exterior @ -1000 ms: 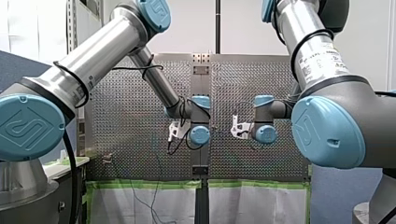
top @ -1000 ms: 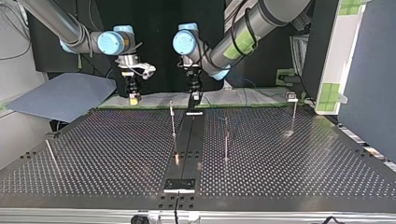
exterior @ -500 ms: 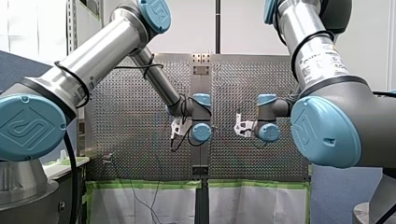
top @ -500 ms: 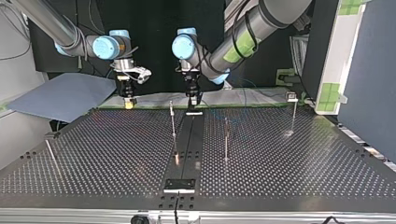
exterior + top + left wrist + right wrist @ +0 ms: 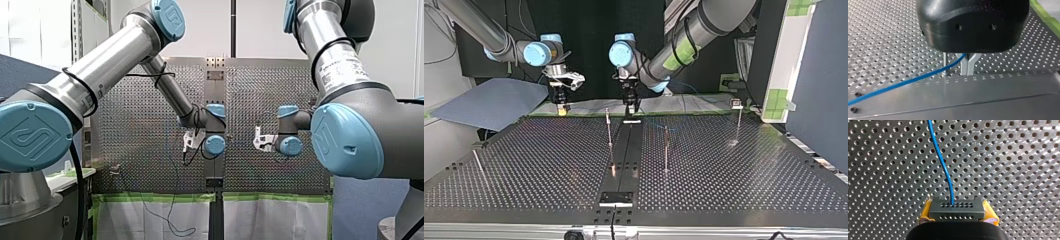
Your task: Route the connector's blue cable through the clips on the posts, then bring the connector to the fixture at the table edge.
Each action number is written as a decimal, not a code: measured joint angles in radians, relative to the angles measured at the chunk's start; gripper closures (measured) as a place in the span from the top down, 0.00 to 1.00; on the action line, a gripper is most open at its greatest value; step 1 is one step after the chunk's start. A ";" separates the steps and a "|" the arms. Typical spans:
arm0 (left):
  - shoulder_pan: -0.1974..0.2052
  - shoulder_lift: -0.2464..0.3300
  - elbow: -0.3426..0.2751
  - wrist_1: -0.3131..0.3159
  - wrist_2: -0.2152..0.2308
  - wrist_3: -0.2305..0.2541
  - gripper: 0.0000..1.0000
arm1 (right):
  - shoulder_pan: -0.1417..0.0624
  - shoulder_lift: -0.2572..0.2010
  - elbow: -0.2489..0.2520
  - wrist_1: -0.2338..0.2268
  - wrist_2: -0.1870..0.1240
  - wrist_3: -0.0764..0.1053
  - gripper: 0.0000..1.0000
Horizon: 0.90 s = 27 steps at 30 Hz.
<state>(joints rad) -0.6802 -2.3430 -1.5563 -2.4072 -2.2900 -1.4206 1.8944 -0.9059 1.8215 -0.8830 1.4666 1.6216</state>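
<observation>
Left wrist view — numerals (image 5: 974, 78) stamped on table (image 5: 885, 37), blue cable (image 5: 898, 85) above.

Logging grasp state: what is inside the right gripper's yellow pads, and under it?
Between the right gripper's pads sits the dark connector, the blue cable leaving its holed face. Under it lies perforated table. The connector's rear is covered by the gripper body.

Perforated table (image 5: 534, 160); dark strip (image 5: 624, 150) down top view's centre, thin posts (image 5: 609, 131) standing either side, black plate (image 5: 616, 198) lower centre.
</observation>
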 joint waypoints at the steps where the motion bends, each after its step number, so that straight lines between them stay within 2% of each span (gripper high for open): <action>1: 0.000 0.000 0.002 0.000 0.002 0.000 0.02 | -0.001 0.002 -0.002 0.001 -0.001 0.000 0.00; 19: 0.010 -0.001 0.019 -0.005 0.025 -0.007 0.02 | -0.005 0.004 -0.038 0.027 -0.004 -0.003 0.00; 27: 0.003 0.000 0.018 -0.048 0.022 -0.021 0.02 | -0.001 0.004 -0.038 0.047 -0.010 -0.014 0.00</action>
<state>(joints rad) -0.6768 -2.3432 -1.5379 -2.4556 -2.2680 -1.4416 1.8932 -0.9018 1.7834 -0.8361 1.4567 1.6077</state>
